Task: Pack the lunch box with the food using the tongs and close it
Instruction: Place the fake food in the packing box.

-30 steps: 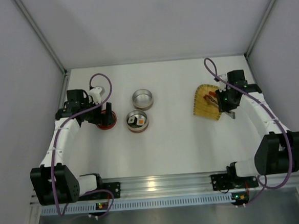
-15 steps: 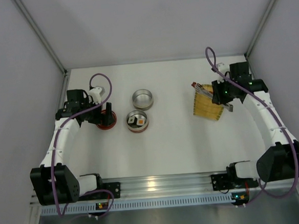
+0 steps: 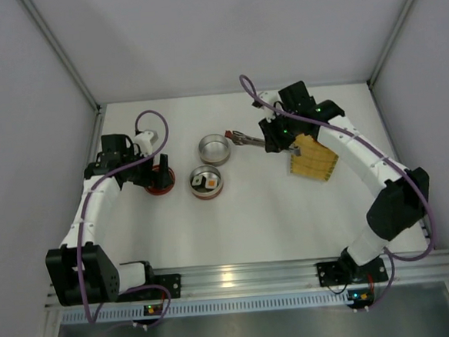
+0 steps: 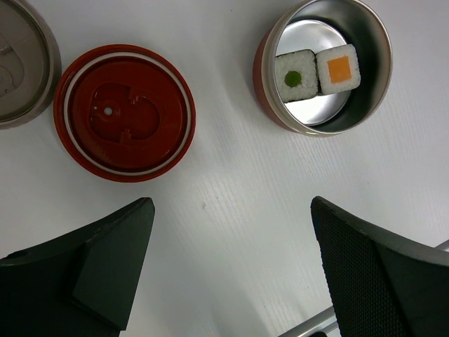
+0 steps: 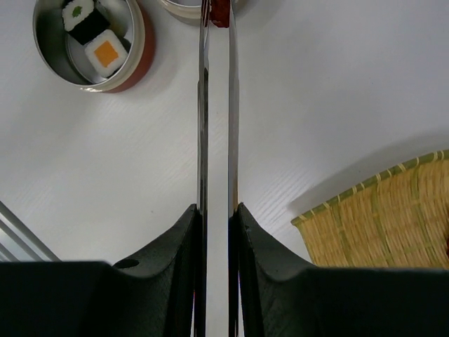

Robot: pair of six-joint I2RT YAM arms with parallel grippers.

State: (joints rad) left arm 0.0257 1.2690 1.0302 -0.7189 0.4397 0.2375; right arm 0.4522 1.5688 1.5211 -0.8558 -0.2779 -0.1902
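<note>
Left gripper (image 4: pixel 231 207) hangs over the white table (image 4: pixel 231 175) with its fingers spread wide and nothing between them; in its wrist view the red lid (image 4: pixel 125 112) lies flat at 11 o'clock from it, apart from both fingers; a grey lid (image 4: pixel 17 63) is cut off by the frame just beside the red one, at its 10 o'clock.

The red-walled tin (image 4: pixel 270 105) stands at 1 o'clock from that gripper, also untouched; inside it a green-topped sushi piece (image 4: pixel 296 76) and an orange-topped sushi piece (image 4: pixel 339 68) sit side by side, touching.

From above, the silver tin (image 3: pixel 214 148) stands just beside the red-walled one, at its 12 o'clock; its inside is empty.

Right gripper (image 5: pixel 215 210) is pinched on the handle end of the tongs (image 5: pixel 214 126); the two thin arms run straight out toward 12 o'clock in the wrist view, pressed nearly together; at their far tips a small red piece (image 5: pixel 221 10) is clamped, right at the silver tin's rim at about 1 o'clock seen from above; whether it touches that rim cannot be told.

The yellow tray (image 3: pixel 314 156) lies at 4 o'clock from the right gripper, partly under the arm.
</note>
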